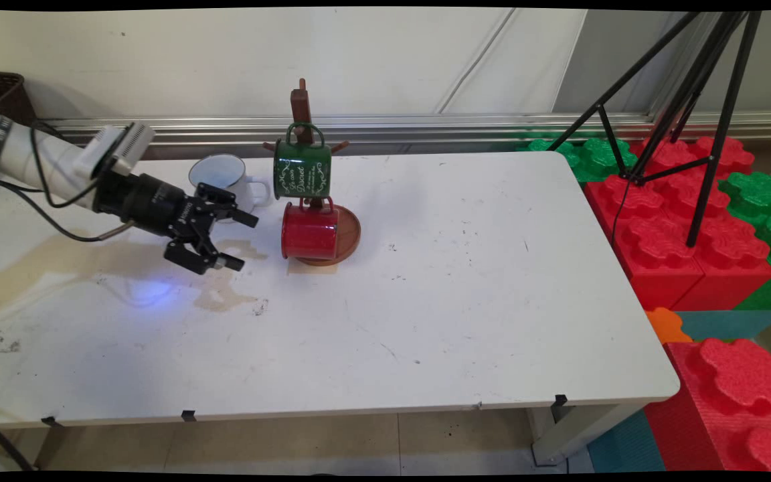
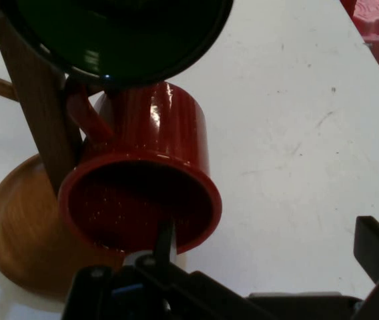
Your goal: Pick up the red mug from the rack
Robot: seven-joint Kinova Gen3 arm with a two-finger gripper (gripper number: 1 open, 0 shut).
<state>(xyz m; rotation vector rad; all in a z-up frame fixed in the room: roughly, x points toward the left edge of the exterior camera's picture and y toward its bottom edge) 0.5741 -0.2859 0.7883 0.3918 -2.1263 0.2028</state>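
item 1, left of the frame: gripper. i read its fingers as spread apart with nothing between them. the arm comes in low from the left edge, slanting down over the bench, wrist pointing right toward the mug stand. a tan stain lies on the bench under and just below it.

item 2, just behind the gripper, upper left of centre: white mug. it stands upright on the bench, handle to the right, dark rim. looks like enamel; i judge it light, rigid and slick.

item 3, centre: wooden mug stand, upright post on a round brown base, with short pegs.

item 4, on the stand, upper peg: green mug, hung by its handle, white lettering on the side. in the hand view it fills the upper left, above the red one.

item 5, on the stand, lower: red mug, hung low by its handle, lying on its side over the base with its mouth toward the gripper. nearest thing to the gripper, close but apart from it. i judge it light, stiff, glossy, so likely to slip; the rim wall looks the surest place to pinch, one finger inside and one outside. the handle is hooked on the peg, so it would need lifting clear.

item 6, right of the frame: black tripod standing on red and green foam blocks, well apart from the rest.
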